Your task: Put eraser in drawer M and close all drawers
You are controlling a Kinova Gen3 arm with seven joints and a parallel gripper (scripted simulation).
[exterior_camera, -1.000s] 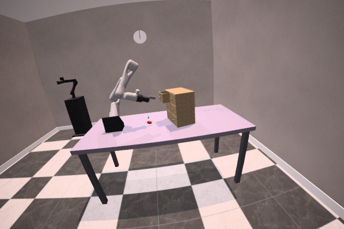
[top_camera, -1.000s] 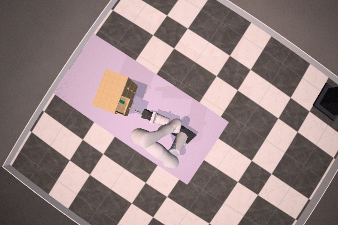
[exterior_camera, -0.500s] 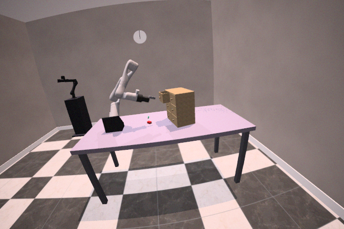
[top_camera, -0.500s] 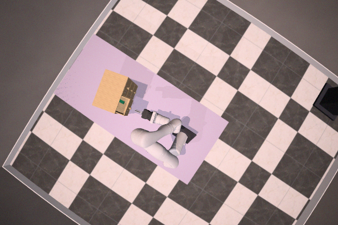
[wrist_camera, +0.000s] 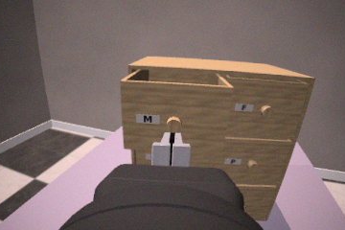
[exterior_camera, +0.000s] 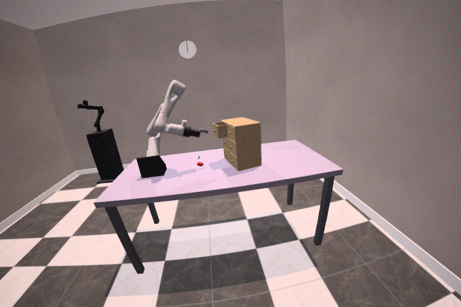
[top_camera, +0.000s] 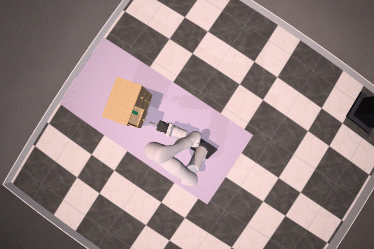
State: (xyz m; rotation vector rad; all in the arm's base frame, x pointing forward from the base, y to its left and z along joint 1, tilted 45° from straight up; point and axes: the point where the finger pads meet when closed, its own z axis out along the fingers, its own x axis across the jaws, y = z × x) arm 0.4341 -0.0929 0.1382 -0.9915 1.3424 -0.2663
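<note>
The chest (top_camera: 119, 101) (exterior_camera: 249, 144) (wrist_camera: 218, 67) stands upright on the table. Its top drawer M (top_camera: 133, 119) (exterior_camera: 218, 130) (wrist_camera: 195, 103) sticks well out of the front and looks about level. A green block (top_camera: 134, 112), apparently the eraser, lies inside the open drawer near the chest's front edge in the top view; the drawer's front hides it in the wrist view. My gripper (top_camera: 150, 122) (exterior_camera: 206, 130) (wrist_camera: 172, 144) is shut and empty, pointing at drawer M's front. In the wrist view its tips appear just below the round knob (wrist_camera: 173, 124); the exterior view shows a small gap before the drawer.
Drawers F (wrist_camera: 281, 96) and P (wrist_camera: 271, 155) look pushed in. A small red thing (exterior_camera: 200, 164) and a small green thing (exterior_camera: 198, 157) lie on the table in front of the chest. A black box (exterior_camera: 151, 167) stands near the arm's base.
</note>
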